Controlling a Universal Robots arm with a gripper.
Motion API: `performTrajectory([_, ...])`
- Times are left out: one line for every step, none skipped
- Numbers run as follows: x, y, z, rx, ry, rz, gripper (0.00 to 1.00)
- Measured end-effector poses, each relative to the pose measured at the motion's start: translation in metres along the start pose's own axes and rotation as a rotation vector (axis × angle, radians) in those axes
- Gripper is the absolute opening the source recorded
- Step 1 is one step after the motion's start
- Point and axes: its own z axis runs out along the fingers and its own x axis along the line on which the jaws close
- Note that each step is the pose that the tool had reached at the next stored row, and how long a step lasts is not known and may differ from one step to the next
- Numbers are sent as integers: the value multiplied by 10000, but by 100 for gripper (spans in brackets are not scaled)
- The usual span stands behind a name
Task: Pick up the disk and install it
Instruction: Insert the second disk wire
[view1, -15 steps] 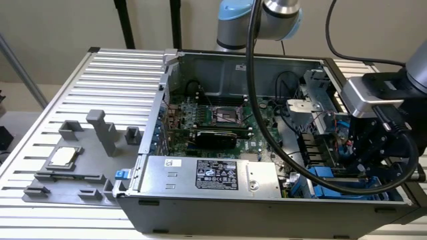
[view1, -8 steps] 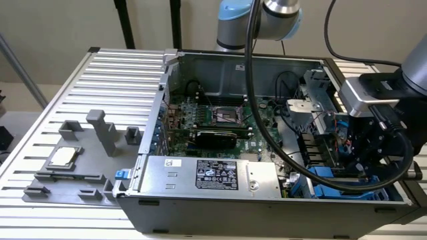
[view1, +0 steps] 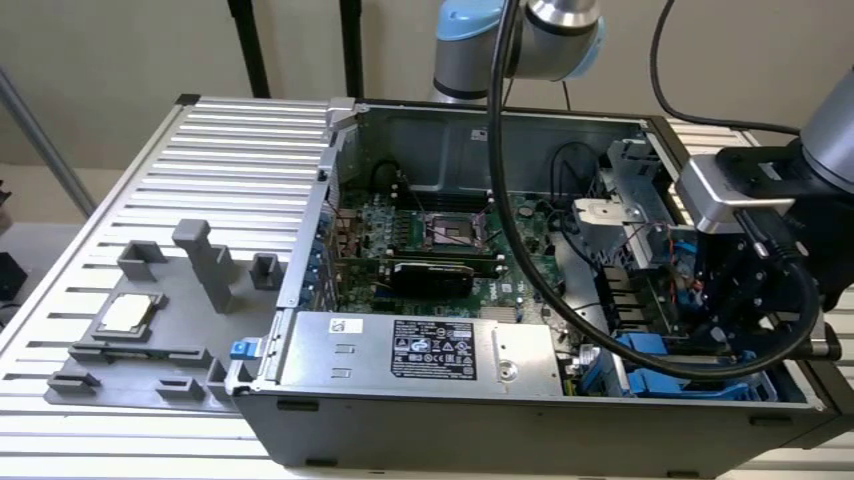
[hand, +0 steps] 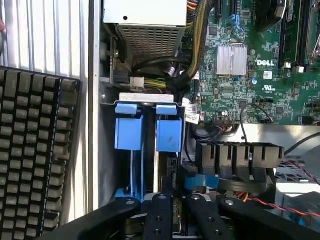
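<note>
The computer case (view1: 300, 300) lies open on the slatted table. My gripper (view1: 727, 325) reaches down into the drive bay at the case's front corner, at the exterior view's right. In the wrist view the disk (hand: 169, 134) stands on edge in a bay slot. Its bright blue rail end faces the camera, and a thin silver edge runs beside it. The gripper (hand: 177, 204) is right over that slot, its black fingers (hand: 160, 215) drawn close on either side of the disk's near end. The near end itself is hidden behind them.
A second blue carrier (hand: 129, 132) fills the neighbouring slot. The grey power-supply box (view1: 414, 350), cable bundles (hand: 197, 30) and the motherboard (view1: 441, 235) crowd the bay. A grey fixture (view1: 147, 350) holding a small silver chip (view1: 127, 315) lies beside the case. A black keyboard (hand: 30, 160) is outside the case wall.
</note>
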Motion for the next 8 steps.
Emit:
performTrajectory([0, -4, 0, 1, 11, 52, 0])
performTrajectory([0, -6, 1, 3, 21, 98, 0])
performTrajectory([-1, -7, 2, 4, 31, 132, 0])
performTrajectory([-3, -9, 2, 5, 39, 154, 0])
performTrajectory([-5, -11, 4, 5, 46, 171, 0])
performTrajectory([-7, -13, 5, 6, 53, 188, 0])
performTrajectory([-10, -15, 8, 6, 58, 205, 0])
performTrajectory([-13, -18, 12, 6, 61, 219, 0])
